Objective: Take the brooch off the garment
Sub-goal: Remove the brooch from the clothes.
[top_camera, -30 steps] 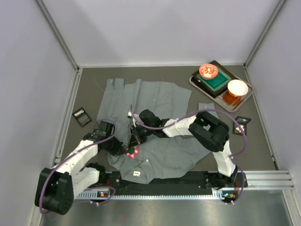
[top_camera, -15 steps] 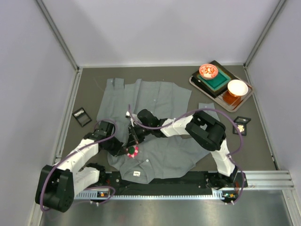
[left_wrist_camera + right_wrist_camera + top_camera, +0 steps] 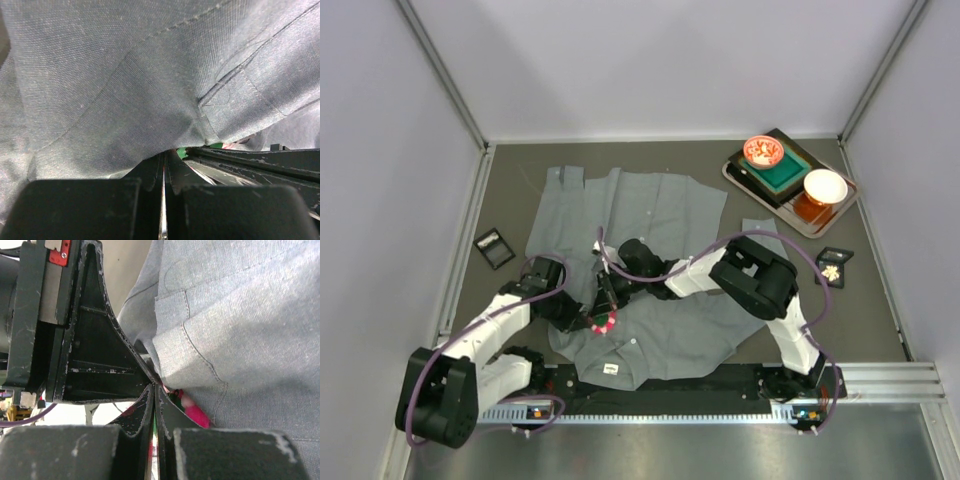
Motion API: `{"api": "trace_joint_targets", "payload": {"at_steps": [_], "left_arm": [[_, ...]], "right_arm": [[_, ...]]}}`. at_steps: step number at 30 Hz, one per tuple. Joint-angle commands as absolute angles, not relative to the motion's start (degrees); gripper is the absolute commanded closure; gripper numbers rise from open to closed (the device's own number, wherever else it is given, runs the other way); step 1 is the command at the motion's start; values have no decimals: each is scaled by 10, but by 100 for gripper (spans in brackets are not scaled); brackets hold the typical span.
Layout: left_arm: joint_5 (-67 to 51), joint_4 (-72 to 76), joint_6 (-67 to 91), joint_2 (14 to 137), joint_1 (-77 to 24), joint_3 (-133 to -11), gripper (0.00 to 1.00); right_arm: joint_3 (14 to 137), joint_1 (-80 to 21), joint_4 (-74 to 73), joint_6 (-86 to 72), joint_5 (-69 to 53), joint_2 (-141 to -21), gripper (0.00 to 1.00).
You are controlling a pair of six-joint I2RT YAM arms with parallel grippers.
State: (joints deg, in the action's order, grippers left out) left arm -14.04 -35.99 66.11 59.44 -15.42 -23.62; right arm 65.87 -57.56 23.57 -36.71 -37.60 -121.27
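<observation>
Right now brooch is sitting on front of garment, nr collar. L gripper is pressing tips into cloth beside it, jaws together; R gripper is touching brooch's edge, jaws together too.

Both arms are built of white shells between chunky black joint housings, the left arm at 8 o'clock overhead and the right arm at 4 o'clock, each trailing a looping purple cable. They stand on a black rail at 6 o'clock, edged with a pale toothed strip. Close up, the right gripper has black, wedge-shaped, pale-scuffed fingers, and the left gripper carries a red plate with a silver screw at 11 o'clock.
</observation>
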Motion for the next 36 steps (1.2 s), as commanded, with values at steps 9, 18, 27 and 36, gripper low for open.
{"api": "trace_joint_targets", "payload": {"at_steps": [9, 18, 27, 36], "left_arm": [[-131, -366, 628, 601, -155, -268, 100], [-136, -381, 621, 570, -155, -275, 100], [-156, -364, 632, 566, -154, -287, 94], [-147, -357, 637, 557, -155, -294, 88]], "right_arm": [[609, -560, 326, -392, -363, -1237, 100], [593, -548, 394, -437, -395, -1287, 100], [620, -541, 353, -461, -396, -1203, 86], [600, -512, 242, -440, -367, -1093, 71]]}}
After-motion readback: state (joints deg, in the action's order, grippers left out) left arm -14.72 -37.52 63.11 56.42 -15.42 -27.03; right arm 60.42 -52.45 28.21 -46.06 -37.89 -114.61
